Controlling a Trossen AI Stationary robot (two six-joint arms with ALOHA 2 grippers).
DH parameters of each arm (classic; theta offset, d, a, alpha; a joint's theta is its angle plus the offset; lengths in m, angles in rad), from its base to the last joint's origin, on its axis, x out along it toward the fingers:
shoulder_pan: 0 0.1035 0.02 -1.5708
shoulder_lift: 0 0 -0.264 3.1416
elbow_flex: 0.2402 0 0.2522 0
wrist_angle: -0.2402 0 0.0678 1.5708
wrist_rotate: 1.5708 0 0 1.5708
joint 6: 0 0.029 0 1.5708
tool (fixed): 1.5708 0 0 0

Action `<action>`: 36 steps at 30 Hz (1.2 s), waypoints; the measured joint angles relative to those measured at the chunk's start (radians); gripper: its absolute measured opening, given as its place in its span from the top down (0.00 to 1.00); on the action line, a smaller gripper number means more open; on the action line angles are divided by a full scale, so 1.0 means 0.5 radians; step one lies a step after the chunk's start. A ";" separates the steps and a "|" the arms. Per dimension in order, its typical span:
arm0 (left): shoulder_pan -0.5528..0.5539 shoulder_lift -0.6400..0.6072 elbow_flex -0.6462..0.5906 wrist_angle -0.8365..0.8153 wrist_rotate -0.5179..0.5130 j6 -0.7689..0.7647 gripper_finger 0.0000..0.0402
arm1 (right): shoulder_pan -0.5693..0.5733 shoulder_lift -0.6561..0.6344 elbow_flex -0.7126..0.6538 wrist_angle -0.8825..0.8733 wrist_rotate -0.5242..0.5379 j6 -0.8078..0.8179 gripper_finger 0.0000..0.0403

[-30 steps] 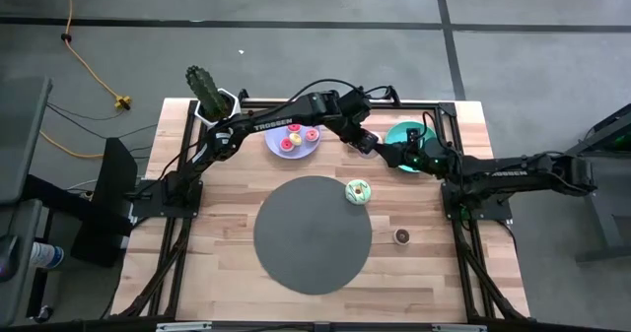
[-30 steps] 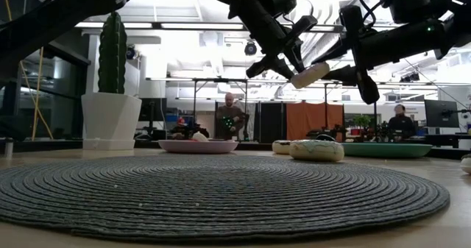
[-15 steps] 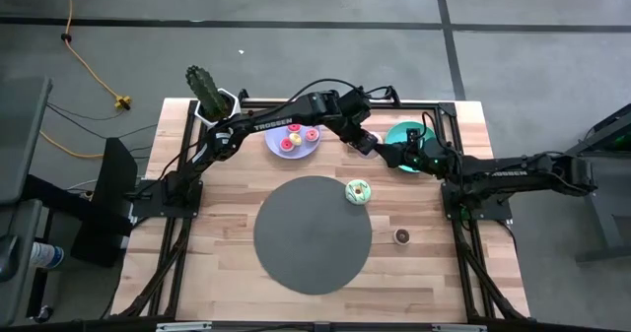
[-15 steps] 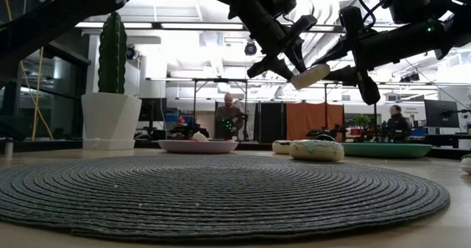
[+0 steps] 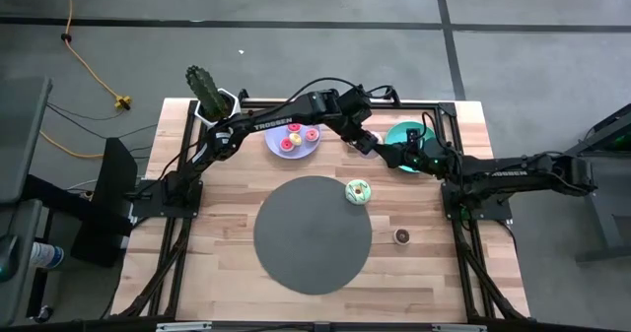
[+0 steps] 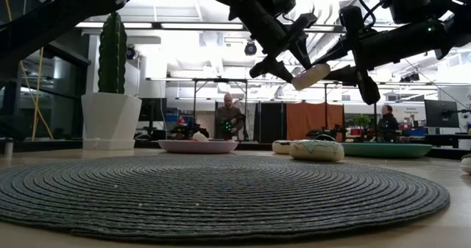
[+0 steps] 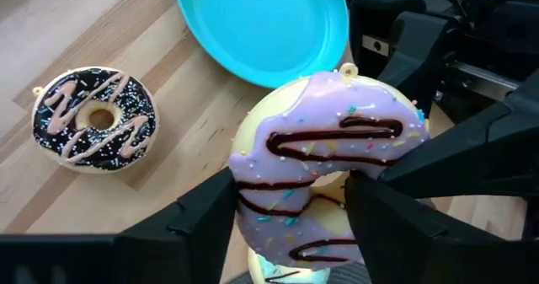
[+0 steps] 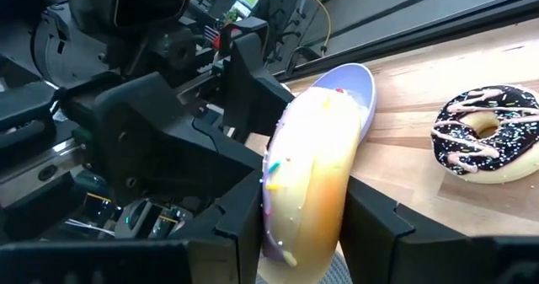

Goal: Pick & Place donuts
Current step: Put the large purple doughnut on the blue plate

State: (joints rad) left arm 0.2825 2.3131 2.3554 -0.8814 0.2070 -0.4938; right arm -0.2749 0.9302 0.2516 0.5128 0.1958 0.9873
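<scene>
**Ana:** Donuts first. Where are they sitting, going from the left?

**Ben:** Pink and red donuts point(image 5: 296, 135) are lying on the lavender plate point(image 5: 279, 149) at the back of the wooden table point(image 5: 222, 224), just right of the potted cactus point(image 5: 205, 89). A purple-iced donut point(image 7: 337, 124) is hanging in the air right of that plate, between the two arms.

**Ana:** Who is holding it?

**Ben:** The right gripper point(image 8: 307, 212) is pinching it edge-on between its fingers point(image 8: 375, 225). The left gripper point(image 7: 290, 204) is sitting around the ring's lower part, but it is letting go.

**Ana:** And below?

**Ben:** A chocolate donut with pale drizzle point(image 7: 93, 120) is lying on bare wood near the teal plate point(image 7: 261, 23). A green-iced donut point(image 5: 358, 191) is resting at the upper right rim of the dark grey mat point(image 5: 306, 243), which is covering the table's middle. A small brown donut point(image 5: 401, 235) is sitting alone farther right and nearer the front.

**Ana:** The room?

**Ben:** A yellow cable point(image 5: 84, 61) is trailing over the grey floor at the far left. Beyond the table, a person point(image 6: 229, 119) is standing mid-room, and another person point(image 6: 386, 121) is standing right of an orange partition point(image 6: 303, 121).
</scene>
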 joint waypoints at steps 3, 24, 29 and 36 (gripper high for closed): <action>0.000 0.000 0.000 -0.012 0.001 0.049 0.44 | 0.000 -0.001 0.000 -0.010 -0.007 -0.001 0.69; 0.076 -0.060 0.000 -0.150 0.149 0.345 0.43 | -0.002 0.001 0.001 -0.098 0.008 -0.001 0.69; 0.105 -0.099 0.002 -0.197 0.119 0.374 0.43 | -0.002 0.001 0.001 -0.097 0.025 -0.001 0.69; 0.158 -0.133 0.002 -0.355 0.082 0.404 0.43 | -0.037 0.001 0.001 -0.097 0.069 -0.001 0.69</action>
State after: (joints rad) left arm 0.3614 2.2467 2.3566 -1.0590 0.2478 -0.2917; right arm -0.2936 0.9306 0.2520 0.4641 0.2303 0.9867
